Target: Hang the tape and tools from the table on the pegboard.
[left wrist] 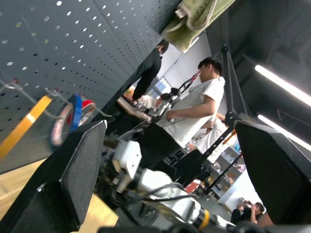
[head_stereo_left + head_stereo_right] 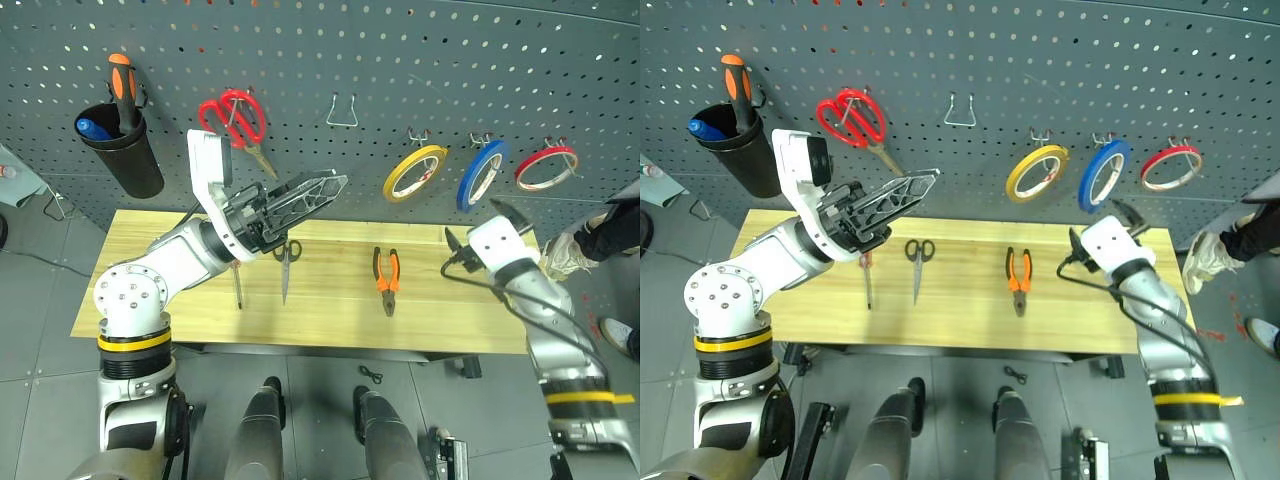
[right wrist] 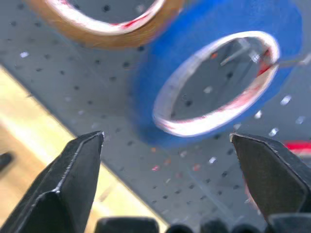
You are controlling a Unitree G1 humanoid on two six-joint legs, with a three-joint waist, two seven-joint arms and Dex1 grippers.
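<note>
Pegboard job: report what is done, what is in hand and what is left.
Done: the blue tape hangs on a hook of the pegboard, between the yellow roll and the red roll. In hand: nothing; the right gripper is open just below the tape and the left gripper is open and empty. Left: pliers, small scissors and red-handled screwdriver lie on the table.

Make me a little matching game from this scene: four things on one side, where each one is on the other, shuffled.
Things:
1. blue tape
2. pliers
3. large red-handled scissors
4. orange-and-black-handled screwdriver

Places:
A. standing in a black cup
B. lying on the table
C. on a pegboard hook between yellow and red rolls
D. hanging at the upper left of the pegboard

Pairs: 1-C, 2-B, 3-D, 4-A
</note>
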